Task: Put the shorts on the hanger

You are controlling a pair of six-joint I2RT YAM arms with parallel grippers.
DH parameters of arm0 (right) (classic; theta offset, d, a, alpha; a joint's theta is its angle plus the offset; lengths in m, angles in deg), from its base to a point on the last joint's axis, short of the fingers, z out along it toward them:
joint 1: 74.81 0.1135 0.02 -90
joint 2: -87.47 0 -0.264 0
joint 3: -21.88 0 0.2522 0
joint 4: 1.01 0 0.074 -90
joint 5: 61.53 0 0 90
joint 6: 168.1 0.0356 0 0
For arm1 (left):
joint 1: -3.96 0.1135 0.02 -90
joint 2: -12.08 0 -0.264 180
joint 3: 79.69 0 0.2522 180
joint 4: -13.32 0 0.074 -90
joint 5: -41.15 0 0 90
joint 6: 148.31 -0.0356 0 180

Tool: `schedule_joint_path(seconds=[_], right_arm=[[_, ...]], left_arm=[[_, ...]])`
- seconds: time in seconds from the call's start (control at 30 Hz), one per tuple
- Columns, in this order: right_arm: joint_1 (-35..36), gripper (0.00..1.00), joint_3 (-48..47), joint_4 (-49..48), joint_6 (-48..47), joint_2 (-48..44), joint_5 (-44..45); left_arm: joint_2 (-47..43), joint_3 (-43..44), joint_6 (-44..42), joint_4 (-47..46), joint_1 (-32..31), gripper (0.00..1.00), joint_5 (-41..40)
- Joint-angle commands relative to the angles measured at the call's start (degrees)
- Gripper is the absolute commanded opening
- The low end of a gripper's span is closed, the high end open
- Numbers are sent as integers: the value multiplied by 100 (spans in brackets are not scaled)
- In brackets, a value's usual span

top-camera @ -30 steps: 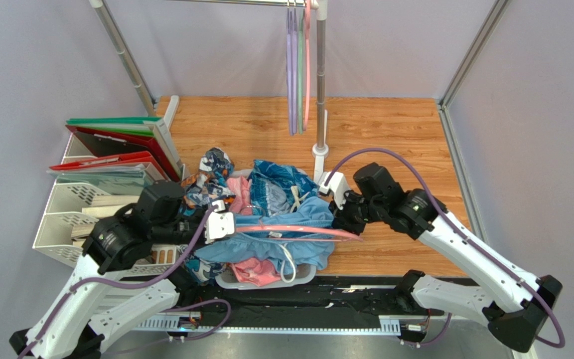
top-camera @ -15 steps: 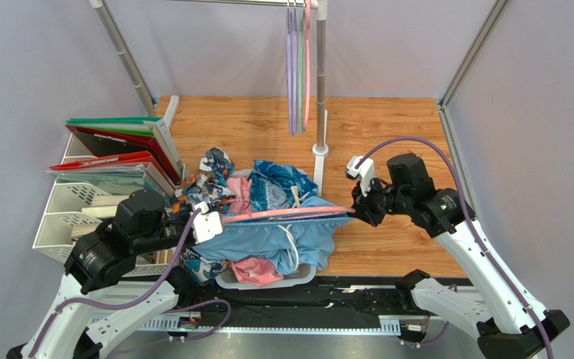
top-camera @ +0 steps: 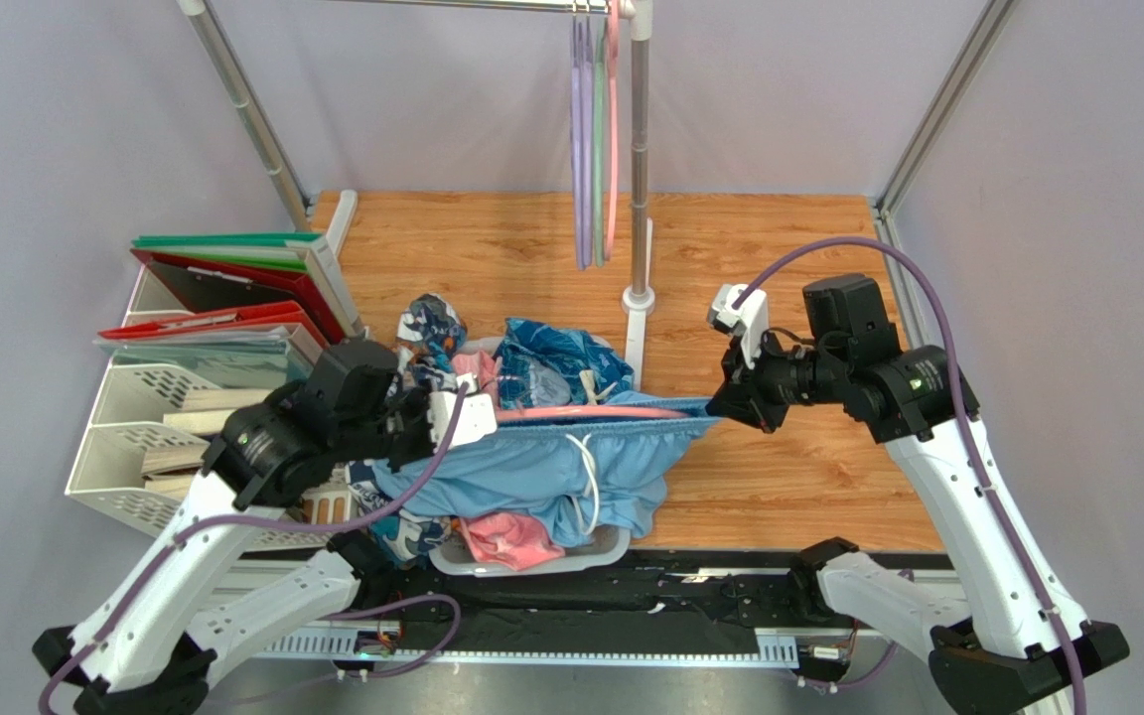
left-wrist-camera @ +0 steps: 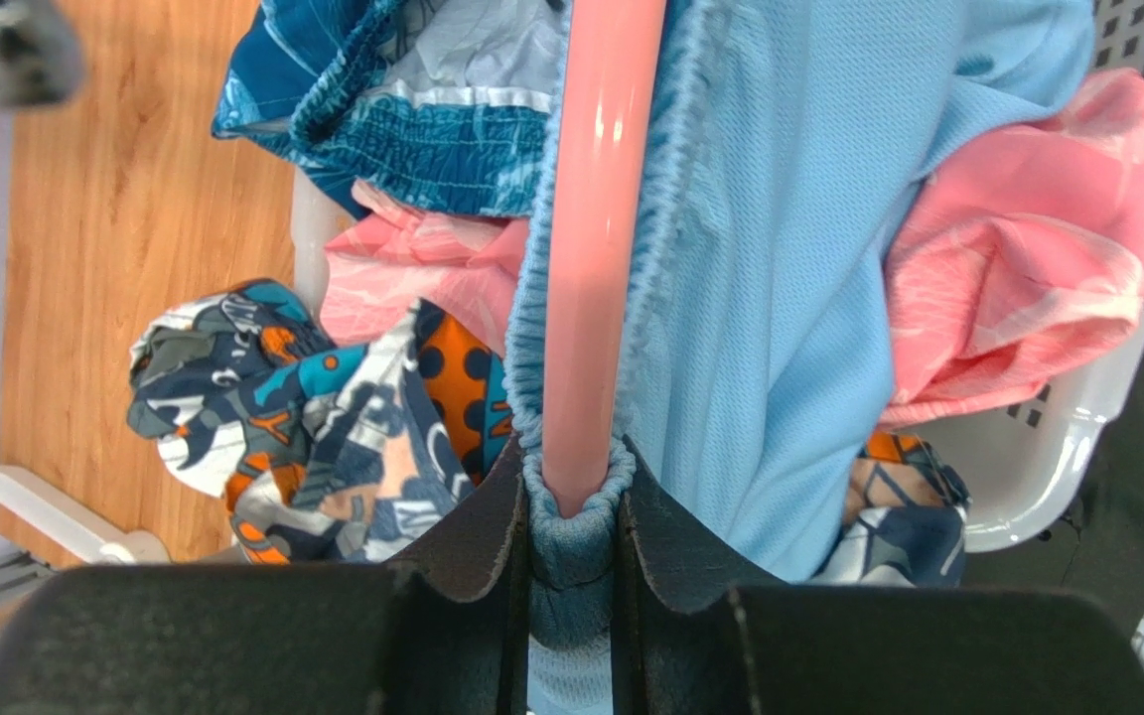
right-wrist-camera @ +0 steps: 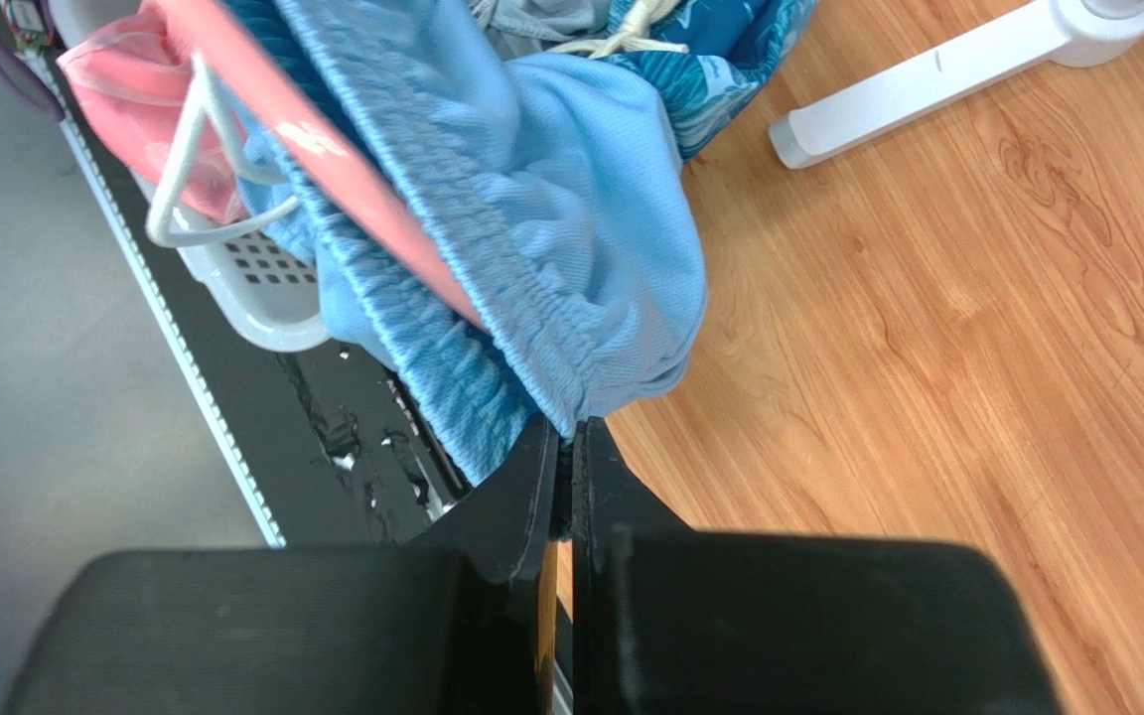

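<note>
shorts (top-camera: 541, 465): held stretched above the basket (top-camera: 593, 551), waistband running 9 to 3 o'clock.
hanger (top-camera: 593, 413): laid along the waistband.
left gripper (top-camera: 471, 419): clamped on the waistband's 9 o'clock end.
right gripper (top-camera: 723, 405): clamped on the 3 o'clock end.

Sky-blue shorts (top-camera: 541, 462), salmon-pink hanger (top-camera: 593, 413), teal-and-blue patterned garment (top-camera: 556, 365), pink garment (top-camera: 507, 539), white basket (top-camera: 533, 563), wood-grain bench (top-camera: 772, 298).

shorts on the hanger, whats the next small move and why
Probably lift both arms together, evenly. The left gripper and right gripper pinch opposite waistband ends of the shorts with the hanger inside, but the legs lie on the basket pile.
</note>
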Motion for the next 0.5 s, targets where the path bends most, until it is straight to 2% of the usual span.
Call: schedule_joint_path(seconds=[0.0,0.13,0.33,0.37,0.43,0.47], right_arm=[[275,0,-669,230,210,219,530],[583,0,-977,116,510,492,626],[1330,0,-1179,-324,993,887,917],[1374,12,-1345,-272,1020,940,917],[1383,28,-1522,-175,916,1081,917],[1374,46,-1627,-140,863,1116,917]], left_arm=[[673,744,-132,334,86,0,-737],[999,1089,-238,150,-36,0,-729],[1245,1282,-20,44,-608,0,-667],[1280,1352,42,61,-608,0,-615],[1254,1397,148,88,-608,0,-632],[1185,1406,183,123,-608,0,-571]])
